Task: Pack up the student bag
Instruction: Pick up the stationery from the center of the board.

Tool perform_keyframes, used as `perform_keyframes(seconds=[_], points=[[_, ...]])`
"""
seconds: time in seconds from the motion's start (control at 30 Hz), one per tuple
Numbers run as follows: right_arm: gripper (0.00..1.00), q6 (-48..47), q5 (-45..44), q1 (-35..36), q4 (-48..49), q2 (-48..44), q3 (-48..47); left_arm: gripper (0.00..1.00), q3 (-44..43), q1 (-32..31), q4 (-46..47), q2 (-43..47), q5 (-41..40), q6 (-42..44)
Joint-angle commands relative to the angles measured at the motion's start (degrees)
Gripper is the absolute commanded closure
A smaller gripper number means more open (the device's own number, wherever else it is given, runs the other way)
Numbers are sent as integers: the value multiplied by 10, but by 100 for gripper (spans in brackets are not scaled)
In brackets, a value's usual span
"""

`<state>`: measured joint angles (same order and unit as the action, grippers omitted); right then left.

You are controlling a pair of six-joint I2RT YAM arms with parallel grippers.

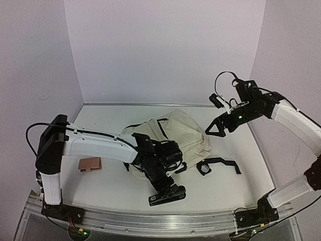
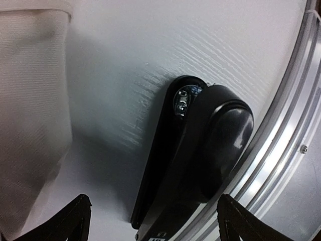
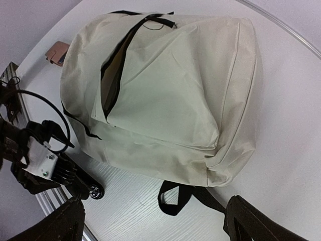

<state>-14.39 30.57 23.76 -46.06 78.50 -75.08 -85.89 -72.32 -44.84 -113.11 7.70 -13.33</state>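
1. Nearest the overhead camera ran the aluminium rail along the near edge of the table. Just beyond it lay a long black object, possibly a stapler, though the wrist view was too close to be sure.
2. The left gripper hung right over that object with its fingers spread wide, one fingertip to either side, gripping nothing.
3. The object's long axis ran roughly alongside the rail and the fingers straddled it crosswise, so closing would likely bite across its narrow width.
4. The student bag lay flat mid-table, just beyond the left gripper on the side away from the rail. Its zip opening gaped, dark inside.
5. The right gripper was raised over the bag's right side, wide open and empty. The left arm was much the nearer to the object.
6. Room was tight: rail on one side, bag fabric on the other. Straight up looked the freest way out, then back over the bag toward the opening.
7. A small brown item sat well apart to the left, and a black strap trailed right of the bag.
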Motion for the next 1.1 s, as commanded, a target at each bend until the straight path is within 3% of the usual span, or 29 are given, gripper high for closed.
perform_keyframes(seconds=[0.0,0.23,0.7,1.07], points=[[2,12,25,-14,13,-28,9,16,-50,-20,-21,-34,-18,12],[2,16,33,-17,15,-25,9,31,-102,-52,-45,-99,-44,7],[2,22,43,-20,16,-27,10,55,-125,-57,-62,-141,-20,18],[2,22,52,-23,17,-31,17,48,-190,-57,-152,-172,-72,6]])
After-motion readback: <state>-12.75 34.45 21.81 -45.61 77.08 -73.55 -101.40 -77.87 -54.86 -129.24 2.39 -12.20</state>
